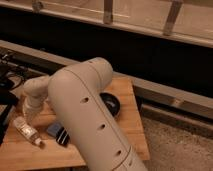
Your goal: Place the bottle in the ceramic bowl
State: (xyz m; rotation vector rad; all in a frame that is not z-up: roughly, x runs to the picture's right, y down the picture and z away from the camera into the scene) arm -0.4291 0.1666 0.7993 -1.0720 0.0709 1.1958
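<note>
the scene is dim and warm, with a yellow-brown cast over everything. the brightest area is the pale strip [140, 12] along the top of the frame; the wide black band [150, 55] beneath it shows almost nothing. light falls from above on the arm [95, 115], whose upper shell glows cream while its underside darkens. the wooden board [131, 100] is evenly lit at centre right and shaded under the arm. the ceramic bowl [113, 104] at centre reads as a dark patch with a faint sheen on its rim. the gripper [27, 117], at the left of the frame just above the bottle [27, 131], sits in softer light, and the far left edge falls into shadow.
</note>
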